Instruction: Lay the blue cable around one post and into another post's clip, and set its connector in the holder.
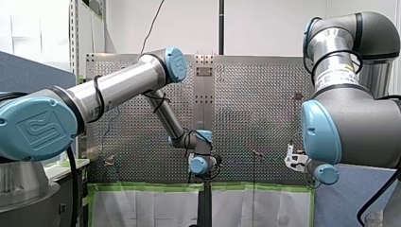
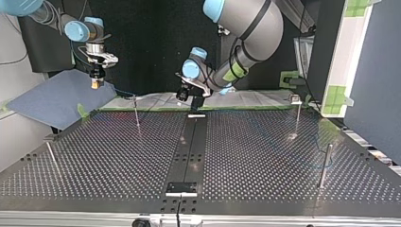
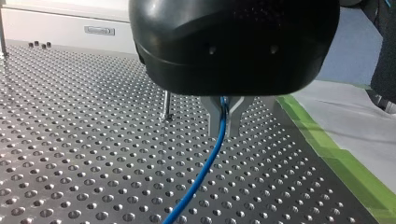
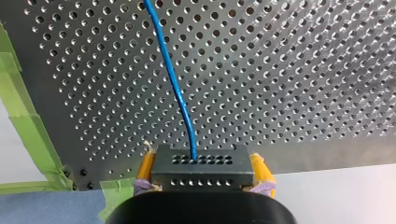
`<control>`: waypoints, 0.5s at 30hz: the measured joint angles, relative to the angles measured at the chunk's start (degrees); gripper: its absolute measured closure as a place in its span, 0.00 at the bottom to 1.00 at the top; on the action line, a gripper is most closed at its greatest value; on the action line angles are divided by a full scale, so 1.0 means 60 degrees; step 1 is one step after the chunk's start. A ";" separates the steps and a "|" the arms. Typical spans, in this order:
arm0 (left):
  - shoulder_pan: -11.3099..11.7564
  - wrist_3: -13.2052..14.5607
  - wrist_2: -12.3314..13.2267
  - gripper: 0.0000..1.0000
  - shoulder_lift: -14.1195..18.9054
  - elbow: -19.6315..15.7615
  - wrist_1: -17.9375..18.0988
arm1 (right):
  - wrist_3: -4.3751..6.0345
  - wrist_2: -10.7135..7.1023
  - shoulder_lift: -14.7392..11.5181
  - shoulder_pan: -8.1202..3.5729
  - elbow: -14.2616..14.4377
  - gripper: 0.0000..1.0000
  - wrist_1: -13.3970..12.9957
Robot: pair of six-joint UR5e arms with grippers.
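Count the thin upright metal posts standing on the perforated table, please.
4 in the top view: far-left thin metal post, near-left post, far-right post, near-right post. More may be hidden.

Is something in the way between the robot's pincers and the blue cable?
Nothing visible. My left pincer pinches the blue cable between its metal fingers, and my right pincer clamps the connector at the cable's end between yellow pads.

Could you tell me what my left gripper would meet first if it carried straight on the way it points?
Probably the perforated table right beneath my left gripper, which clamps the blue cable; depth is unclear.
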 joint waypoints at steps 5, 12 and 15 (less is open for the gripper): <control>0.0001 -0.0016 -0.0003 0.96 0.0000 -0.0003 0.0004 | 0.0000 -0.0001 0.0000 0.0007 -0.0002 1.00 0.0006; -0.0010 0.0039 -0.0022 0.96 0.0000 -0.0001 -0.0042 | -0.0012 -0.0002 0.0000 0.0012 -0.0003 1.00 0.0007; -0.0042 0.0139 -0.0152 0.89 0.0000 -0.0002 -0.0087 | -0.0014 -0.0003 0.0000 -0.0006 -0.0003 1.00 0.0007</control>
